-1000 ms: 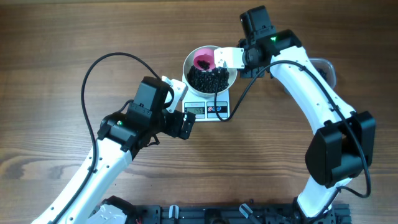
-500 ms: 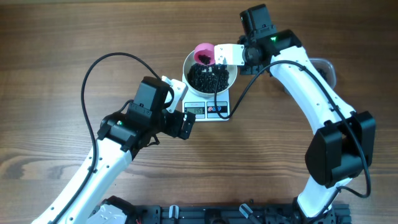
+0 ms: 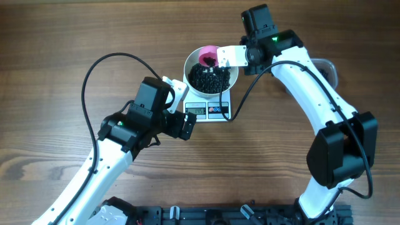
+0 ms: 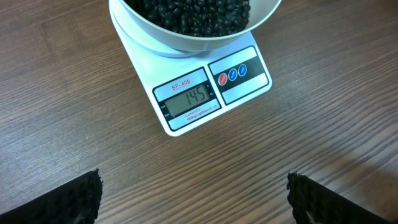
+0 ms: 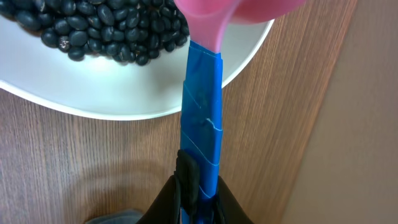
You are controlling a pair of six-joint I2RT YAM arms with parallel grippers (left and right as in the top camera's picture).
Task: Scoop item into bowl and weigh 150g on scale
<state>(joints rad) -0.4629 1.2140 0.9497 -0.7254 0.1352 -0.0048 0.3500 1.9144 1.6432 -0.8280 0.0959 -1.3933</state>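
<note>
The white bowl (image 3: pixel 232 76) stands on the scale (image 3: pixel 209 110), with a heap of black beans (image 3: pixel 209 77) inside. In the left wrist view the scale (image 4: pixel 249 84) reads 145, below the bowl (image 4: pixel 163 39) of beans (image 4: pixel 193 12). My right gripper (image 3: pixel 232 57) is shut on the blue-taped handle (image 5: pixel 202 124) of a pink scoop (image 3: pixel 206 58), which is held over the bowl's far rim. The right wrist view shows that gripper (image 5: pixel 202 196), the scoop (image 5: pixel 239 11), the beans (image 5: pixel 99 25) and the bowl (image 5: pixel 124 96). My left gripper (image 3: pixel 182 106) stands wide open beside the scale, holding nothing (image 4: pixel 194 190).
A clear plastic tub (image 3: pixel 329 67) shows partly behind the right arm at the right. A black cable (image 3: pixel 239 100) hangs from the right arm past the scale's right side. The wooden tabletop (image 3: pixel 75 37) spreads all round.
The pink scoop rose toward the bowl's far rim, then came back a little over the beans. The left arm and the scale have not moved.
</note>
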